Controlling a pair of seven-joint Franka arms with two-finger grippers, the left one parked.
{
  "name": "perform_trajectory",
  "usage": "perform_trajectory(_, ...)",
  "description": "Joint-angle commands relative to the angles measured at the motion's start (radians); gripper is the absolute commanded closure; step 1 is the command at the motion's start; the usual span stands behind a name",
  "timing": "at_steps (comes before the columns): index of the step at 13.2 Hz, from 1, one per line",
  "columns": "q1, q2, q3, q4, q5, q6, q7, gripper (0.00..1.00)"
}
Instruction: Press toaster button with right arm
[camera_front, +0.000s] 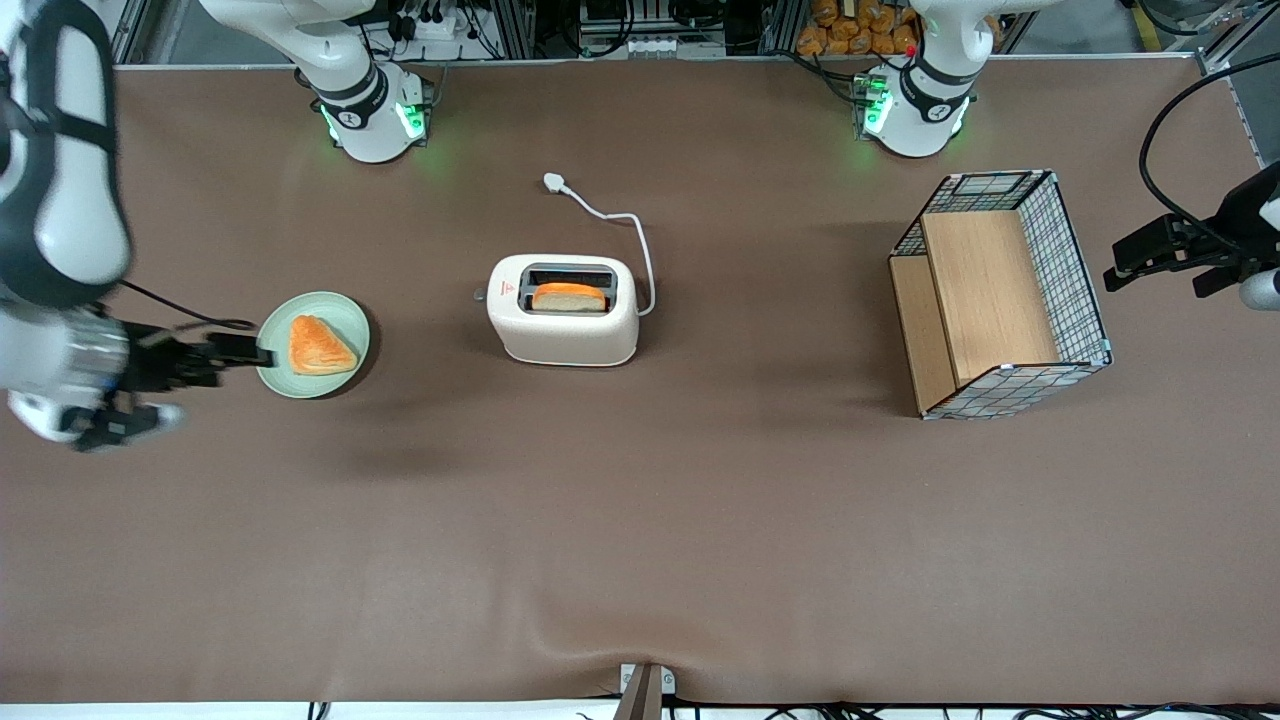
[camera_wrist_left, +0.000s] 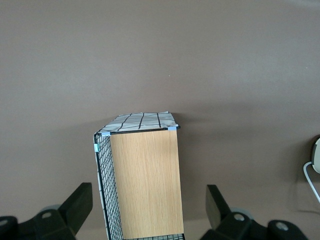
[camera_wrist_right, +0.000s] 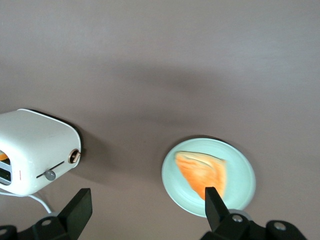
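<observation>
Toaster (camera_front: 563, 312) mid-tabletop; toaster button (camera_wrist_right: 50, 175) on its narrow end facing the plate (camera_front: 345, 377). Gripper (camera_front: 238, 350) hovers over plate rim, jaws wide. Advise narrowing jaws, approaching level with lever, pressing straight down.

**Where my cameras sit**

The front view looks steeply down over the whole desk (camera_front: 640, 540), facing my arm bases. My right wrist camera looks past my tool (camera_wrist_right: 145, 212), its fingers spread apart, at the toaster (camera_wrist_right: 35, 150) and plate (camera_wrist_right: 208, 176), both shared with the front view. My left wrist camera looks closely down on the basket (camera_wrist_left: 142, 185), also seen from the front.
</observation>
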Motion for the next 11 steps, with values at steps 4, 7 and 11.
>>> perform_trajectory(4,-0.199,-0.254,0.266,-0.085,-0.204,-0.096,0.299,0.00)
perform_trajectory(7,-0.183,-0.306,0.274,-0.083,-0.214,-0.127,0.375,0.00)
perform_trajectory(11,-0.147,-0.315,0.252,-0.030,-0.258,-0.182,0.439,0.00)
